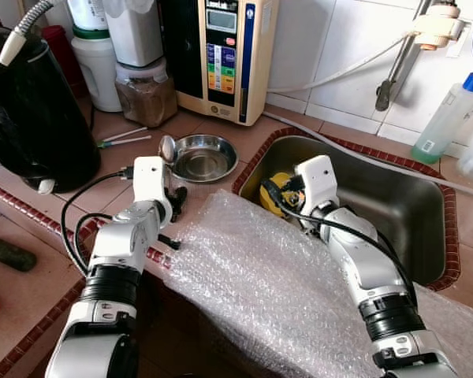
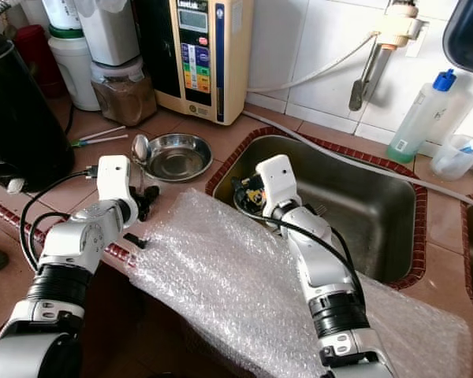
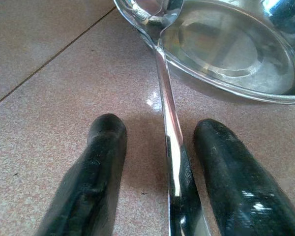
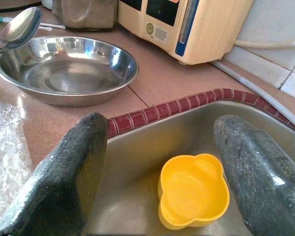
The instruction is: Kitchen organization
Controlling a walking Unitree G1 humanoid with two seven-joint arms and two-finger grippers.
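A steel spoon (image 1: 167,148) leans with its head on the rim of a shallow steel bowl (image 1: 202,157) on the tiled counter. My left gripper (image 1: 176,197) is low on the counter, open, with the spoon's handle (image 3: 169,128) between its fingers and closer to one of them. My right gripper (image 1: 280,193) hangs open over the near-left corner of the steel sink (image 1: 394,205). A yellow lobed cup (image 4: 193,189) sits on the sink floor just below and between its fingertips (image 4: 91,130).
A sheet of bubble wrap (image 1: 276,283) drapes over the counter's front edge under my right arm. A black kettle (image 1: 31,110) stands at the left, with a jar (image 1: 146,90) and a cream appliance (image 1: 221,55) behind. A soap bottle (image 1: 449,118) stands right of the tap (image 1: 398,67).
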